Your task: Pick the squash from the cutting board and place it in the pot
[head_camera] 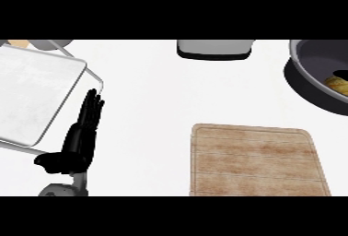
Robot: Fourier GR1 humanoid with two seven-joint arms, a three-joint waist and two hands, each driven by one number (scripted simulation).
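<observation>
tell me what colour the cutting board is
Light brown wood grain with pale streaks; the cutting board shows in the head view, its top bare.

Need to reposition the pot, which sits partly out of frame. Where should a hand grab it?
Take the pot by its near-left rim, hand coming from the left over bare counter. Only that rim arc shows; the rest runs off the right edge. No handle is visible. The squash lies inside.
</observation>
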